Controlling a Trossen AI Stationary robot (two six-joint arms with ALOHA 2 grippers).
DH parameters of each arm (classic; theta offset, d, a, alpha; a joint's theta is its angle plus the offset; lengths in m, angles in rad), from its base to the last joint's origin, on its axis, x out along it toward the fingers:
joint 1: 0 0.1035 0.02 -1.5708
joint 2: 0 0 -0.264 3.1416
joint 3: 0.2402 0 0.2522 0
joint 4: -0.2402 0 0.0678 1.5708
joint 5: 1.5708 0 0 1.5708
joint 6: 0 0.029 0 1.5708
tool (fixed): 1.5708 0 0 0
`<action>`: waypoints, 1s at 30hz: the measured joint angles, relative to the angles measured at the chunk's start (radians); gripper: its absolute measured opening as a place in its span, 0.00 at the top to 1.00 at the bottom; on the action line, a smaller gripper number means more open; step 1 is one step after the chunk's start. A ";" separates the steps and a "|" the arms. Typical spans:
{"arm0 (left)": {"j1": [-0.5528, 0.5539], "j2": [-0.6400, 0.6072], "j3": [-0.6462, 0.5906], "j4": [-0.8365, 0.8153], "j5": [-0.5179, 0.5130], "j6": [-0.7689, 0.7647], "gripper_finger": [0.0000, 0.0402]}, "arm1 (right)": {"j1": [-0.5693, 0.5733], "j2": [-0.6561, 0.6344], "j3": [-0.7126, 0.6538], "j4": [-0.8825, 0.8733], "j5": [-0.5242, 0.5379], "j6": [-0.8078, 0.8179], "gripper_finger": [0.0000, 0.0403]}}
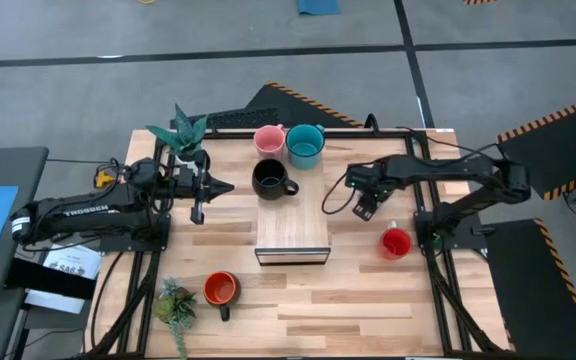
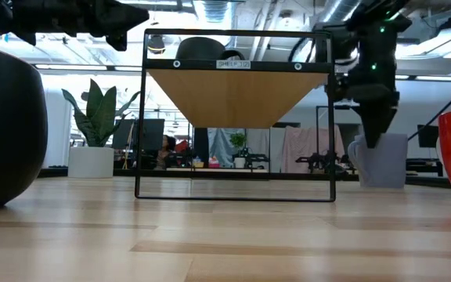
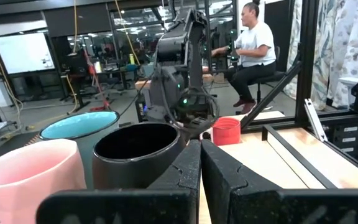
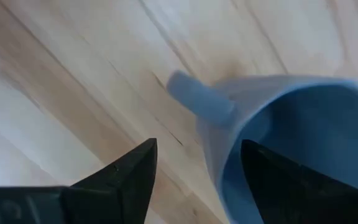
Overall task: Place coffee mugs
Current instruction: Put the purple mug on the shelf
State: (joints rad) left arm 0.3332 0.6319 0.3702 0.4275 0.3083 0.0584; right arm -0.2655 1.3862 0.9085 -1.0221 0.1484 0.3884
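Observation:
The right gripper (image 1: pixel 365 207) is open and points down over the pale blue mug (image 4: pixel 278 124), which stands on the table (image 2: pixel 382 160) right of the shelf and is hidden under the gripper in the high view. The left gripper (image 1: pixel 203 197) is shut and hovers left of the black mug (image 1: pixel 271 180), touching nothing. The black mug stands at the far end of the shelf top. The pink mug (image 1: pixel 269 139) and teal mug (image 1: pixel 305 145) stand side by side just beyond it. The red mug (image 1: pixel 396 243) and orange mug (image 1: pixel 220 290) stand on the table. My right gripper comes at the pale blue mug from above. One finger (image 4: pixel 123 180) is outside the wall and the other (image 4: pixel 291 186) is over the opening, beside the handle (image 4: pixel 194 96). Whether either finger touches the wall I cannot tell. The mug stands upright on the table.
A black-framed shelf (image 1: pixel 293 225) with a wooden top stands mid-table. Potted plants sit at the far left (image 1: pixel 180 135) and near left (image 1: pixel 175 305). A dark round object (image 2: pixel 6 125) fills the low view's left. A seated person (image 3: pixel 253 50) shows beyond the table.

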 joint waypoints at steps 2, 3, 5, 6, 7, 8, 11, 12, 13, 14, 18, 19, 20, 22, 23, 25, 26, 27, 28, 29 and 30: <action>0.000 0.000 0.000 0.000 0.000 0.000 1.00 | 0.000 0.018 0.000 -0.008 0.005 -0.021 0.35; 0.000 0.000 0.000 0.000 0.000 0.000 1.00 | 0.000 0.025 0.000 -0.008 0.006 -0.032 0.35; 0.000 0.000 0.000 0.000 0.000 0.001 1.00 | 0.000 0.038 0.000 -0.009 0.008 -0.048 0.36; 0.000 0.000 0.000 0.000 0.000 0.001 1.00 | 0.000 0.044 0.000 -0.006 0.014 -0.050 0.36; 0.000 0.000 0.000 0.000 0.000 0.001 1.00 | 0.000 0.051 0.000 -0.006 0.021 -0.050 0.37; 0.000 0.000 0.000 0.000 0.000 0.001 1.00 | 0.000 0.057 0.000 -0.010 0.029 -0.050 0.38; 0.000 0.000 0.000 0.000 0.000 0.001 1.00 | 0.001 0.062 0.000 -0.040 0.055 -0.042 0.47; 0.000 0.000 0.000 0.000 0.000 0.004 1.00 | 0.003 0.062 0.000 -0.052 0.063 -0.034 0.51; 0.000 0.000 0.000 0.000 0.000 0.008 1.00 | 0.005 0.061 0.000 -0.064 0.064 -0.025 0.57; 0.000 0.000 0.000 0.000 0.000 0.009 1.00 | 0.008 0.055 0.000 -0.074 0.063 -0.017 0.64; 0.000 0.000 0.000 0.000 -0.001 0.009 1.00 | 0.029 0.022 0.001 -0.108 0.060 0.001 0.91; 0.000 0.000 0.000 0.000 0.000 0.008 1.00 | 0.034 0.009 0.000 -0.120 0.058 0.011 0.90; 0.000 0.000 0.000 0.000 -0.001 0.008 1.00 | 0.041 -0.002 0.006 -0.137 0.058 0.020 0.90; 0.000 0.000 0.000 0.000 -0.001 0.008 1.00 | 0.056 -0.023 0.031 -0.178 0.057 0.031 0.90; 0.000 0.000 0.000 0.000 -0.001 0.008 1.00 | 0.065 -0.034 0.049 -0.202 0.060 0.033 0.90; 0.000 0.000 0.000 0.000 -0.004 0.008 1.00 | 0.083 -0.049 0.101 -0.267 0.059 0.037 0.90; 0.000 0.000 0.000 0.001 -0.007 0.008 1.00 | 0.092 -0.053 0.135 -0.304 0.059 0.037 0.90; 0.000 0.000 0.000 0.001 -0.008 0.008 1.00 | 0.104 -0.058 0.177 -0.341 0.059 0.038 0.90; 0.000 0.000 0.000 0.001 -0.008 0.008 1.00 | 0.115 -0.061 0.220 -0.374 0.059 0.038 0.90; 0.000 0.000 0.000 0.001 -0.009 0.008 1.00 | 0.129 -0.062 0.265 -0.402 0.059 0.038 0.90; 0.000 0.000 0.000 0.001 -0.009 0.008 1.00 | 0.144 -0.061 0.312 -0.426 0.060 0.041 0.90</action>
State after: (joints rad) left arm 0.3332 0.6319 0.3702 0.4282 0.2996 0.0662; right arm -0.1219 1.3248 1.2200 -1.4478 0.2080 0.4290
